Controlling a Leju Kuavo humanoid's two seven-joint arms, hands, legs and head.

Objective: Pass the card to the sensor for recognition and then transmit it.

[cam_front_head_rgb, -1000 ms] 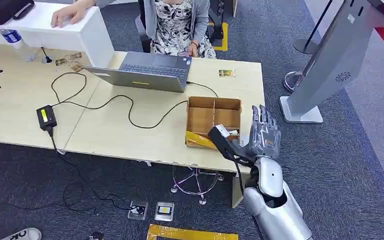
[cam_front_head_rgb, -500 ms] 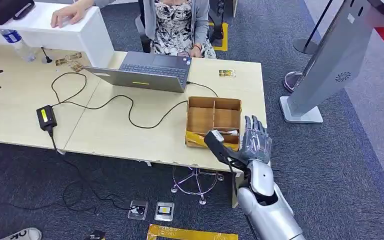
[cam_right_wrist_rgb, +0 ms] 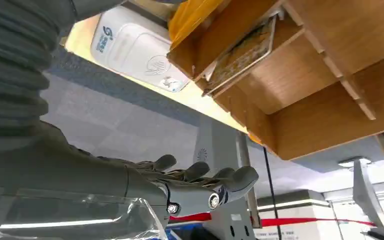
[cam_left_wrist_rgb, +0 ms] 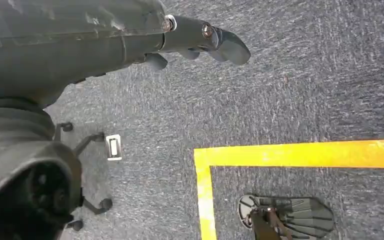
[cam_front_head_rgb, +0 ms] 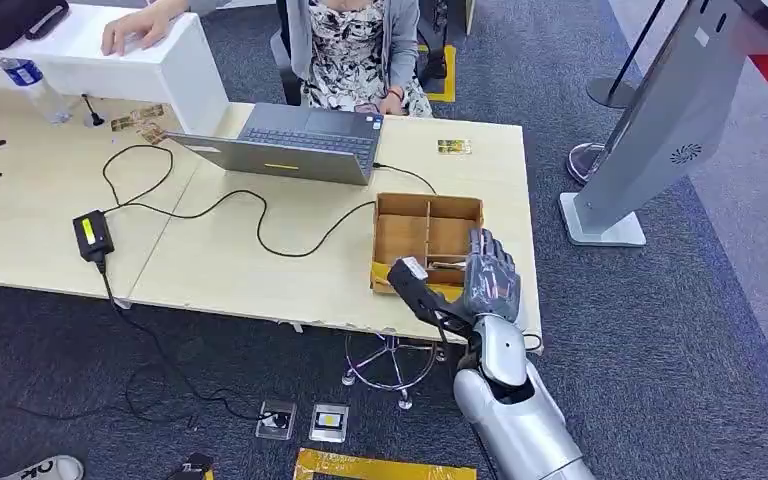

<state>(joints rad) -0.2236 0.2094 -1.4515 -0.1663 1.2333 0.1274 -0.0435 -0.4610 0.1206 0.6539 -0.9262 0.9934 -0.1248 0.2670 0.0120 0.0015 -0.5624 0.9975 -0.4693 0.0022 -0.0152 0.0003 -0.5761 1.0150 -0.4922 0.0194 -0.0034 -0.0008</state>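
The robot's right hand (cam_front_head_rgb: 488, 282), grey and many-fingered on its silver arm, hangs over the near right corner of the open, brown, wooden divided box (cam_front_head_rgb: 427, 215) with its fingers spread and nothing in them. The thing it wants, a thin flat card with a printed brownish face (cam_right_wrist_rgb: 242, 53), leans tilted in the box compartment nearest the hand, resting against a wooden divider. It lies ahead of the palm, toward the fingertips' side and clear of them, not touched. Its long axis appears to run along the divider, roughly crosswise to the outstretched fingers, though the wrist view is turned and this is hard to fix. Just beside the box, on the pale wooden table (cam_front_head_rgb: 260, 270), sits a flat white card reader with a printed logo (cam_right_wrist_rgb: 132, 47), probably the sensor. The left hand (cam_left_wrist_rgb: 200, 42) hangs down over the carpet, fingers loosely extended and holding nothing, so the right hand is far the nearer.
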